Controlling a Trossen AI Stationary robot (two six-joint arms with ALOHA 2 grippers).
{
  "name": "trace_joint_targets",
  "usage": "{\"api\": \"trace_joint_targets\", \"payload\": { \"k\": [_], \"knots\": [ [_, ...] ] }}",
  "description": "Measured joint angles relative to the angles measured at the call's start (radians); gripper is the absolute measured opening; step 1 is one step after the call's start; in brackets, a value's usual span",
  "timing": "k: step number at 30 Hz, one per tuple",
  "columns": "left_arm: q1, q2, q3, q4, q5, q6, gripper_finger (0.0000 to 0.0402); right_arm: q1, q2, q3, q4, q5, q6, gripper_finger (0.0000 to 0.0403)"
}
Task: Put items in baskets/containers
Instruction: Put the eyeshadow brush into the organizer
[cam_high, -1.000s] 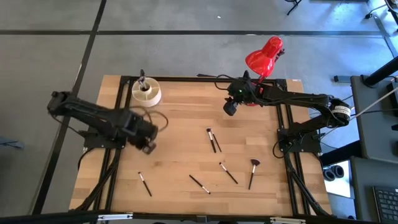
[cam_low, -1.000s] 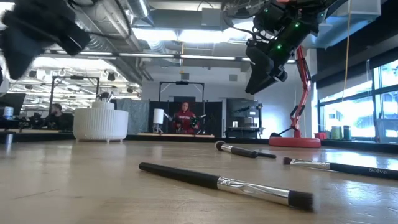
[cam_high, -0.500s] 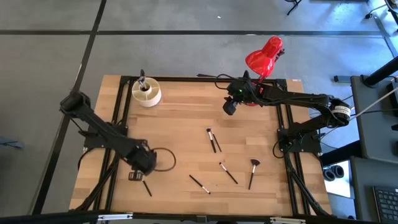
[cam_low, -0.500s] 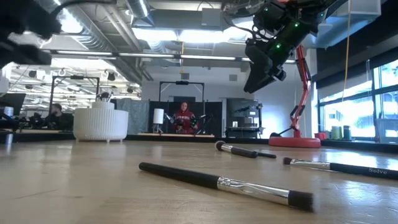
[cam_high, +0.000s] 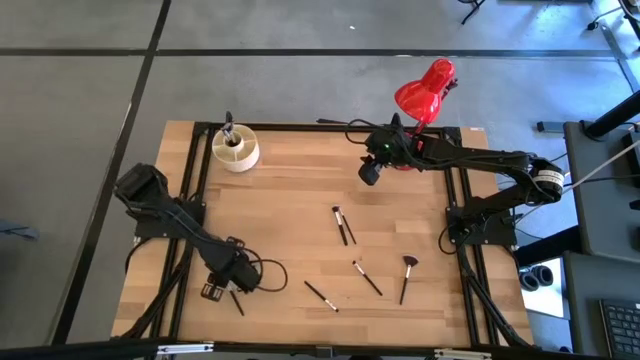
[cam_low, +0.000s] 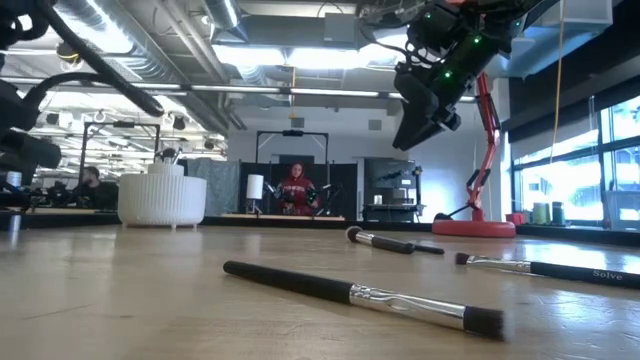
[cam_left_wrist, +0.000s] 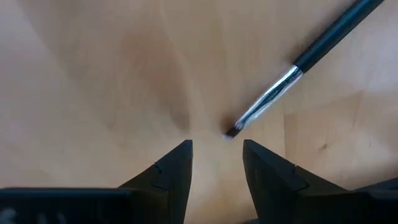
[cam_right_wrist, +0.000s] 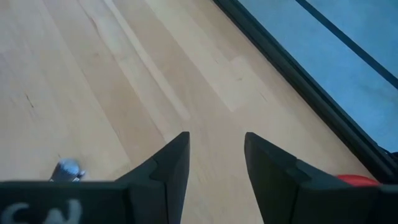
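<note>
Six loose brushes lie on the wooden table (cam_high: 290, 190) in the high view: one (cam_high: 236, 301) near the front-left, a crossed pair (cam_high: 342, 226) mid-table, two thin ones (cam_high: 322, 296) (cam_high: 366, 278) toward the front, and a fan-headed one (cam_high: 406, 276) to their right. Cream cup (cam_high: 235, 148) stands at the far-left corner, a dark brush upright in it. Left gripper (cam_high: 216, 290) is low over the front-left, just beside the lone brush. Right gripper (cam_high: 369, 172) hangs over the far edge, next to the red lamp (cam_high: 424, 90).

Low view: nearest brush (cam_low: 365, 296) lies flat across the foreground; two more (cam_low: 385, 241) (cam_low: 545, 268) behind it. Ribbed cup (cam_low: 162, 198) sits at far left. Right gripper (cam_low: 418, 110) is held high, well clear of the wood. A person in red (cam_low: 296, 188) sits in the room beyond.

Left wrist view: fingers (cam_left_wrist: 168, 174) spread, nothing between them; the bristle tip of a brush (cam_left_wrist: 292, 71) lies on the wood just ahead of the gap.

Right wrist view: fingers (cam_right_wrist: 165, 168) spread and empty above bare planks near the table's dark edge rail (cam_right_wrist: 292, 68).
</note>
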Motion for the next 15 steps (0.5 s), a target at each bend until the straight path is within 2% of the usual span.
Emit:
{"api": "trace_joint_targets", "payload": {
  "k": [6, 15],
  "knots": [
    [-0.046, 0.021, 0.001, 0.085, -0.014, 0.035, 0.0134, 0.0, 0.0, 0.0, -0.008, 0.0, 0.002, 0.0154],
    [-0.119, 0.038, 0.005, 0.047, -0.091, 0.05, 0.0121, 0.0, 0.0, 0.0, -0.018, 0.0, 0.018, 0.0154]
  ]
}}
